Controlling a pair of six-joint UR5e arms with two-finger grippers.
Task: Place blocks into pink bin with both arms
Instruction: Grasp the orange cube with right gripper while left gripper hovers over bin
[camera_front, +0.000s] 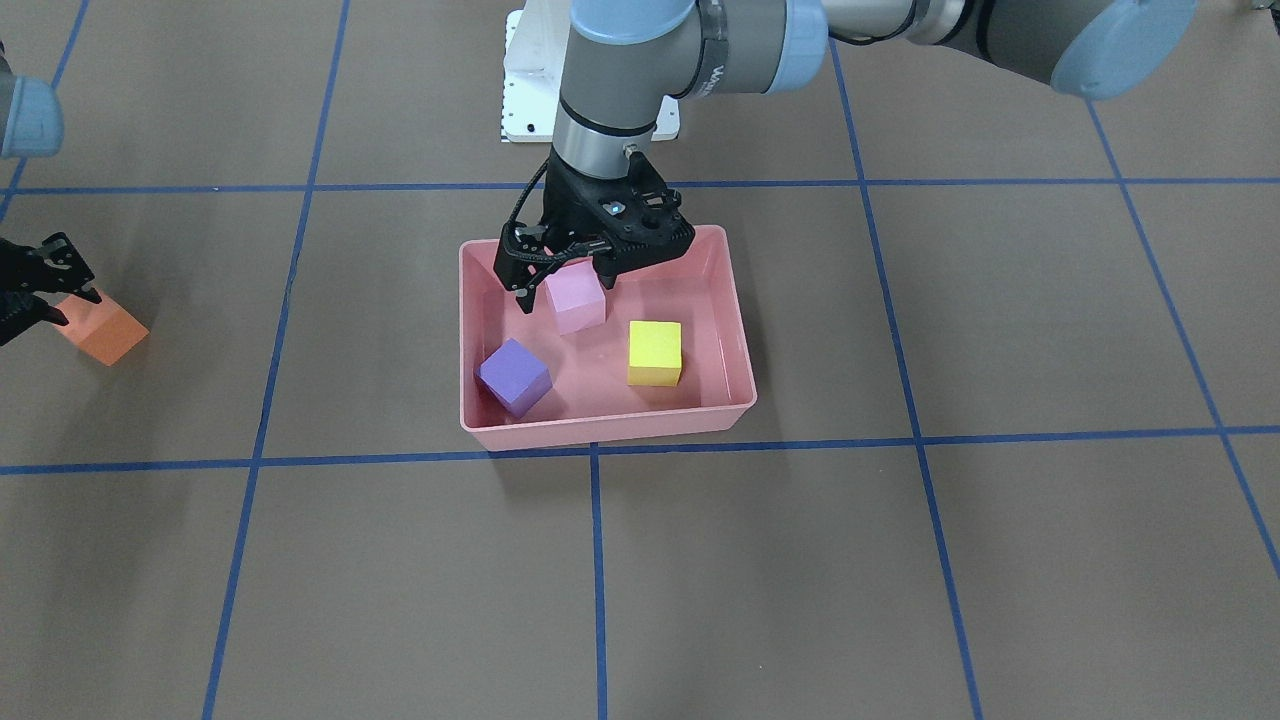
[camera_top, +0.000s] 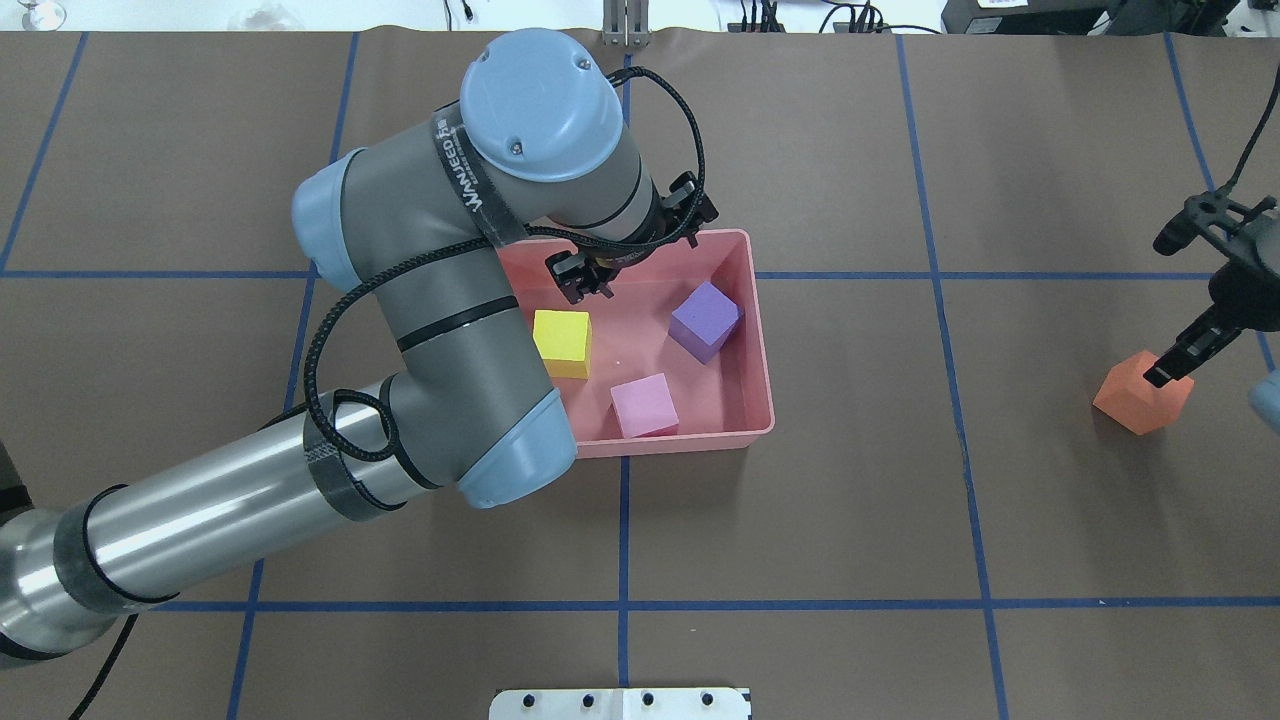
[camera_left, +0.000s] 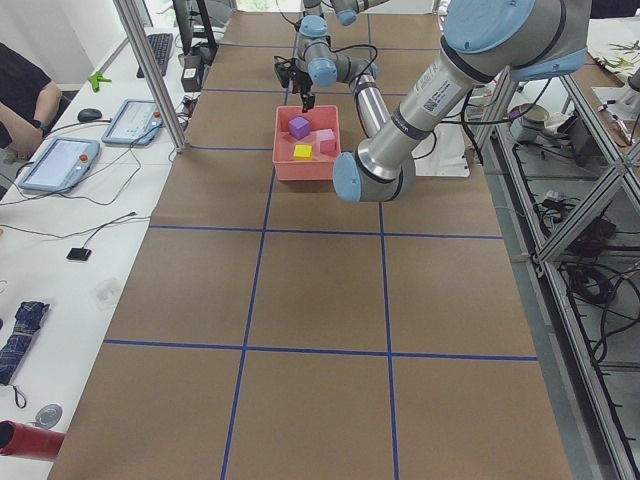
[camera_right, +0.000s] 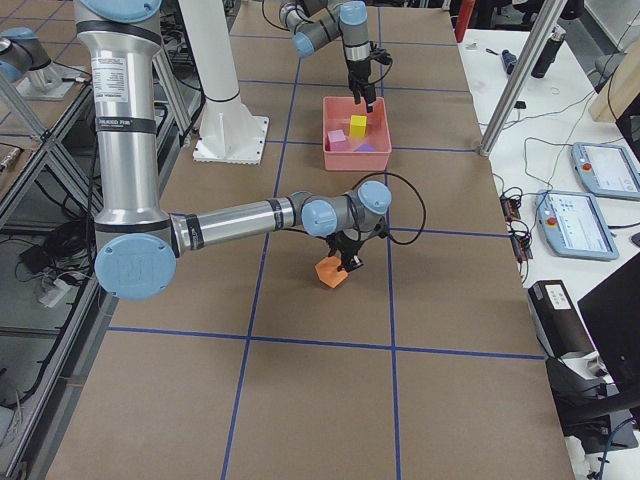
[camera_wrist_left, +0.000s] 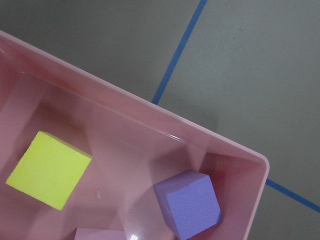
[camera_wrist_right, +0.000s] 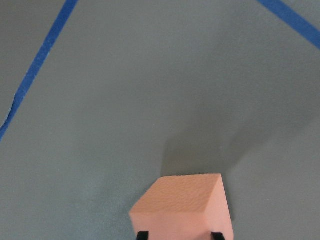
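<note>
Currently three of the blocks lie inside the pink bin (camera_front: 600, 427), none touching another. The light pink block (camera_front: 578, 305) sits by the bin wall nearest the robot. The yellow block (camera_front: 655, 352) is toward the bin's side on the robot's left. The purple block (camera_front: 514, 375) is turned at an angle near the bin's far corner on the robot's right.

The left arm (camera_top: 450, 300) reaches over the bin, and the left tool (camera_front: 565, 290) hangs above the bin's interior with its fingers spread and nothing between them. Its wrist view looks down on the yellow and purple blocks and one corner of the bin.

The orange block (camera_front: 108, 333) is well apart from the bin, out on the brown bench (camera_front: 900, 580) to the robot's right. The right tool (camera_front: 72, 306) is pinching it, a black fingertip at each side of the block in the right wrist view. The block rests on the bench. Blue tape lines (camera_front: 760, 440) cross the bench, one running just beside the bin's far wall.
</note>
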